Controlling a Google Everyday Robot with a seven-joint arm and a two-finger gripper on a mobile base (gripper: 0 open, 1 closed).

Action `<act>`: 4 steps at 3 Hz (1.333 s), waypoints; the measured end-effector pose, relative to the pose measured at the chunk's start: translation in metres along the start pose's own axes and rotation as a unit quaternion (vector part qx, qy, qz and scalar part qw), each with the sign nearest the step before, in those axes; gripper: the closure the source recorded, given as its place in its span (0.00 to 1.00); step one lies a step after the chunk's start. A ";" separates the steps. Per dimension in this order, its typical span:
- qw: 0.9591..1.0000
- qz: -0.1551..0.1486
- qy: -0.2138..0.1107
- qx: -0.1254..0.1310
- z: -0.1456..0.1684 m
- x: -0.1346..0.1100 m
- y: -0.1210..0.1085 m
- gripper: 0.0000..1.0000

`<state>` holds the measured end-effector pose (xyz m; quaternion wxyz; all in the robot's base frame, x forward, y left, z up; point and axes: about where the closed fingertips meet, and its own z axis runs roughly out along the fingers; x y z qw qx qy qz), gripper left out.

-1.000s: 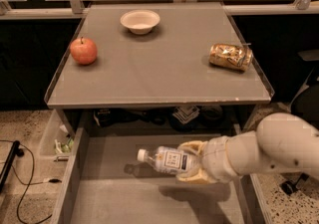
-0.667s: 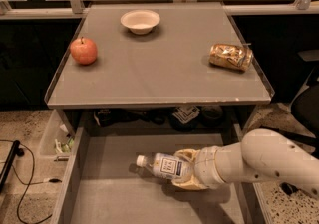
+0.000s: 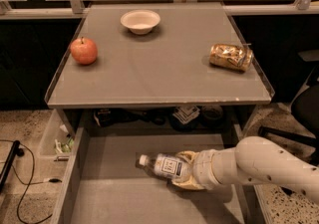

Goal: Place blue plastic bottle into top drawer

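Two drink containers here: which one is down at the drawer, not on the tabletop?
The blue plastic bottle, lying sideways by the gripper in the top drawer, cap pointing left. The gold can lies on the tabletop, right side.

Gripper (image 3: 188, 173) around bottle (image 3: 166, 166) inside drawer (image 3: 112, 200)

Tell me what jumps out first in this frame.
The white arm reaches in from the right, its gripper opening around the bottle. The bottle lies on its side, cap to the left, low in the open drawer. On the table above sit an apple at left, a bowl at the back and a can at right.
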<state>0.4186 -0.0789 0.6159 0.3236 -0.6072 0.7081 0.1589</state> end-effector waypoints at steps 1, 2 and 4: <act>1.000 0.000 0.000 0.000 0.000 0.000 0.000 0.58; 1.000 0.000 0.000 0.000 0.000 0.000 0.000 0.35; 1.000 0.000 0.000 0.000 0.000 0.000 0.000 0.00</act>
